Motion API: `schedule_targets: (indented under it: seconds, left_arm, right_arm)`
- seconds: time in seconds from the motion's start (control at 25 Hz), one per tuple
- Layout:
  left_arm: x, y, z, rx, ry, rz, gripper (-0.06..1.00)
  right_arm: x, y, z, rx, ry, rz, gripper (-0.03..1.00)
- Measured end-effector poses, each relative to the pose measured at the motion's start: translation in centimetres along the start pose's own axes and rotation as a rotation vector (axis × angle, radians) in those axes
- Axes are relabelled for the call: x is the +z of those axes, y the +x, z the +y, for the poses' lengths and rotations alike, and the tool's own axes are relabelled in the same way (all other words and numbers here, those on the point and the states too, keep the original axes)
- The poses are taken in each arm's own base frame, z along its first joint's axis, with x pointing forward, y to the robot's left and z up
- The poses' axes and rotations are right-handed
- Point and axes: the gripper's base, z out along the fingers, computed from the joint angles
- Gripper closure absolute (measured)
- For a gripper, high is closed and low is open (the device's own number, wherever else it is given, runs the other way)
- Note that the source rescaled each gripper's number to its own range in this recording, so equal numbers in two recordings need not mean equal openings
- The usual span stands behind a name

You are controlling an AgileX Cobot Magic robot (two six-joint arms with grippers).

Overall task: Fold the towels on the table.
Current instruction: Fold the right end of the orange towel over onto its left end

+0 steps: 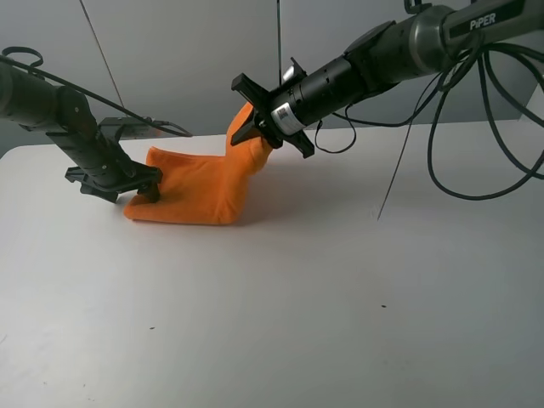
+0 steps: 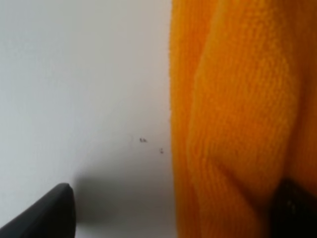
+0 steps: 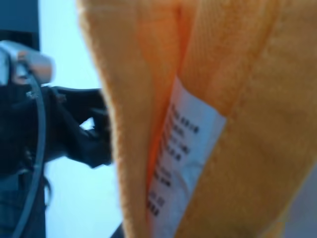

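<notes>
Your table [image 1: 323,323] is a plain white, smooth top with a few tiny dark specks [image 1: 383,306] on it. Behind it stands a bare grey wall [image 1: 170,59]. Black cables [image 1: 480,119] hang in loops from the right arm, above the far side of the table.

The orange towel [image 1: 200,189] stretches between your two grippers, part of it on the table and part in the air. The jaws of your left gripper [image 1: 143,189] are spread wide and sit low at the end of the towel that lies flat. In the left wrist view one finger [image 2: 47,215] is over bare table just beside the towel's edge and the other [image 2: 294,208] is over the cloth, so the edge runs between them, unclamped. The jaws of your right gripper [image 1: 257,127] are pressed together on the towel's opposite corner and hold it up off the table. The cloth slopes down from those jaws to the flat part by the left ones. In the right wrist view the towel hangs close before the camera with its white printed label [image 3: 181,158] showing, but the print is too blurred to read.
</notes>
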Motion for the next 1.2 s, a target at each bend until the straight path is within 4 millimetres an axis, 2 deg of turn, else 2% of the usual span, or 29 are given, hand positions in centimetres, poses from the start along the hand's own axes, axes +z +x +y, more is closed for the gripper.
schedule_targets:
  seconds: [0.24,0.84,1.2]
  left_arm:
    - [0.0,0.0,0.0,0.0,0.0,0.0,-0.06]
    - [0.0,0.0,0.0,0.0,-0.001,-0.002,-0.06]
    - [0.0,0.0,0.0,0.0,-0.001,-0.002,-0.06]
  right_arm:
    - [3.1,0.2,0.1,0.061,-0.031,0.029,0.94]
    - [6.9,1.1,1.5,0.262,-0.121,-0.01,0.94]
    - [9.5,2.0,0.8,0.354,-0.148,-0.04,0.94]
